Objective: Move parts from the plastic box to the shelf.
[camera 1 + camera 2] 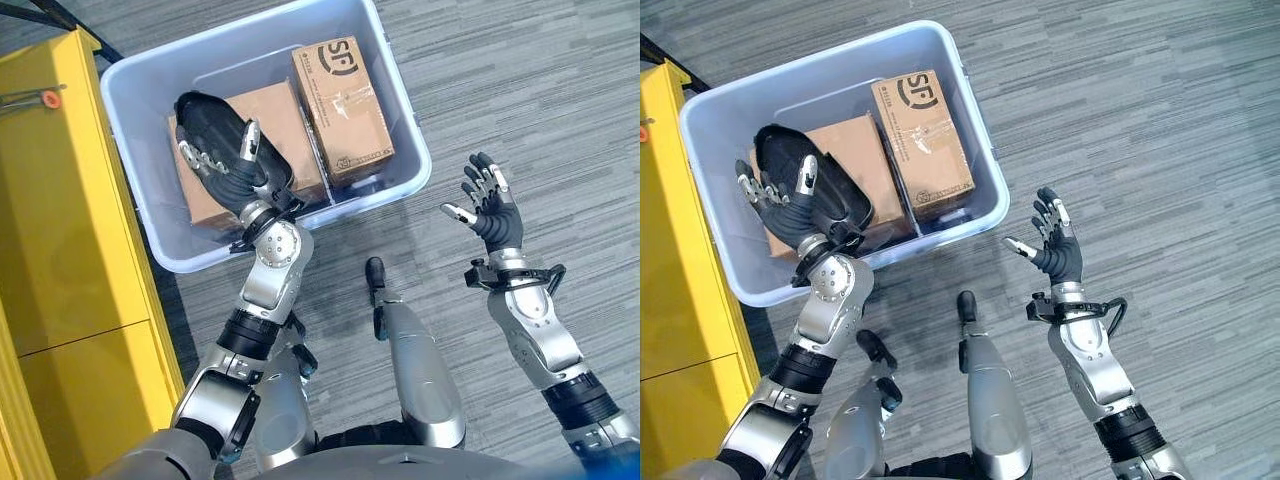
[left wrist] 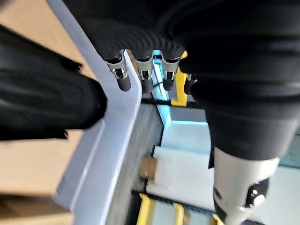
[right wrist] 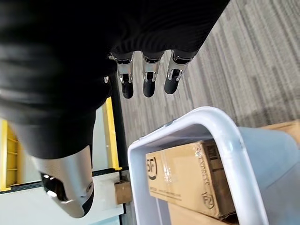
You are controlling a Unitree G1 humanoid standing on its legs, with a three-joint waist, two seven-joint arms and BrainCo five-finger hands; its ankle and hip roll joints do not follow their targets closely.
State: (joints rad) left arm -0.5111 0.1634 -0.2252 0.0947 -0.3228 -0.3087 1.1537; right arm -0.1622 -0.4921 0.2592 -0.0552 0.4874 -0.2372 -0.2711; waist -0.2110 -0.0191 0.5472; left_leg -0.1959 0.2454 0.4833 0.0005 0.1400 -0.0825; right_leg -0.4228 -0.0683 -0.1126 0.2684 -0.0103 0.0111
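Left eye view puts our left robot hand (image 1: 222,145) over the pale blue translucent plastic box (image 1: 400,110) on the grey carpet, fingers relaxed and holding nothing, poised above the wide brown cardboard carton (image 1: 285,120), likely to reach down for it; the narrower printed cardboard carton (image 1: 340,95) lies just beside, also inside the box; our right robot hand (image 1: 490,210) hangs spread well clear, out of the way; the yellow metal shelf (image 1: 60,200) stands left of the box.

Two cardboard boxes (image 1: 341,95) (image 1: 270,120) in one plastic box (image 1: 400,120); one yellow shelf (image 1: 60,220).
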